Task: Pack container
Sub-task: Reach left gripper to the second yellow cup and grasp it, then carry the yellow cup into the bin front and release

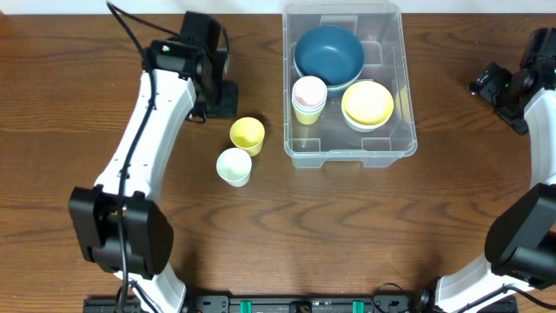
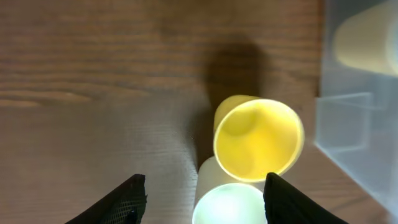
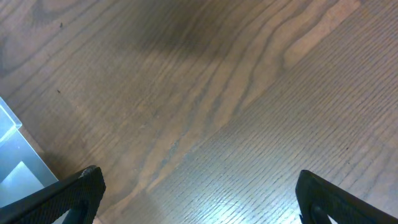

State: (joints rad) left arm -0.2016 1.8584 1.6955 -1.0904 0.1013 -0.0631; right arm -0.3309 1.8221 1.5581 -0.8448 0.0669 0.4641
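Observation:
The clear plastic container (image 1: 388, 143) stands at the back middle of the table. It holds a dark blue bowl (image 1: 328, 52), a stack of pastel cups (image 1: 309, 97) and a yellow bowl in a white one (image 1: 367, 103). A yellow cup (image 1: 247, 135) and a pale green cup (image 1: 234, 166) stand on the table left of it. My left gripper (image 1: 219, 97) is open and empty, left of and behind the yellow cup. In the left wrist view the yellow cup (image 2: 258, 139) and green cup (image 2: 229, 204) lie ahead between the fingers (image 2: 205, 199). My right gripper (image 1: 486, 84) is open over bare wood (image 3: 199, 196).
The container's corner shows at the right edge of the left wrist view (image 2: 357, 124) and at the left edge of the right wrist view (image 3: 15, 162). The brown wooden table (image 1: 347, 226) lies under everything.

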